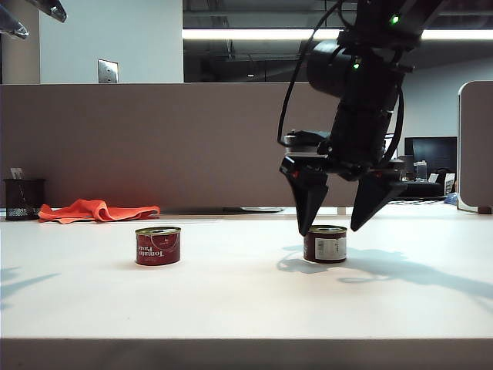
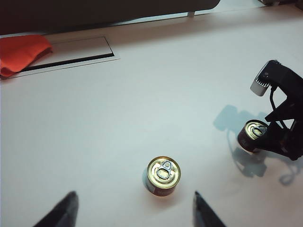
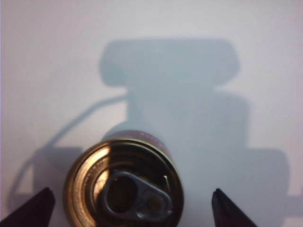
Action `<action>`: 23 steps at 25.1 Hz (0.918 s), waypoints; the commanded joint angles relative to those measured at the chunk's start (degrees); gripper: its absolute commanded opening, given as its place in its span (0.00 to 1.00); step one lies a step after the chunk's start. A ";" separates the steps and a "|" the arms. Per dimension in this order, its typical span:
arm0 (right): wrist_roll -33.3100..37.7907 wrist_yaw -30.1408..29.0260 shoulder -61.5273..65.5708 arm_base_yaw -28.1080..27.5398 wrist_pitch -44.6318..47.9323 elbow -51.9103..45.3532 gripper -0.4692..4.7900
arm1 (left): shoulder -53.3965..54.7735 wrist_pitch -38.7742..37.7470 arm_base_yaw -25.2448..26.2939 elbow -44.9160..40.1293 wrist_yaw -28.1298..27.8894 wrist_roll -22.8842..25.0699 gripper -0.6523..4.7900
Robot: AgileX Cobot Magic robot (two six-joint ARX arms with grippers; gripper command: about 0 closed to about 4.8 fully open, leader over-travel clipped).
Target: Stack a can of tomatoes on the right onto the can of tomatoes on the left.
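Note:
Two small red tomato cans stand upright on the white table. The left can (image 1: 158, 246) (image 2: 163, 176) stands alone, its gold pull-tab lid facing up. The right can (image 1: 325, 243) (image 2: 252, 135) (image 3: 124, 184) sits directly under my right gripper (image 1: 331, 228) (image 3: 131, 208). That gripper is open, one fingertip on each side of the can's top, with a gap at each side. High over the table's left, my left gripper (image 2: 134, 209) is open with nothing between its fingers, the left can below it.
An orange cloth (image 1: 96, 210) (image 2: 21, 52) lies at the back left beside a dark pen cup (image 1: 21, 199). A brown partition wall (image 1: 154, 139) runs behind the table. A shallow rectangular slot (image 2: 71, 53) is set in the table surface near the cloth.

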 commanded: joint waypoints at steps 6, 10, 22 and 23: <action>1.51 -0.11 0.26 0.04 0.26 0.28 0.79 | -0.11 0.35 0.00 0.17 0.26 0.00 0.68; 1.49 -0.11 0.26 0.04 0.26 0.28 0.68 | -0.11 0.35 0.00 0.17 0.26 0.00 0.68; 1.51 0.11 -0.76 0.07 1.09 1.18 0.68 | -0.11 0.33 0.00 0.17 0.26 0.00 0.68; 1.55 0.04 -1.49 0.15 1.07 2.03 0.68 | -0.11 0.35 0.00 0.17 0.24 0.00 0.68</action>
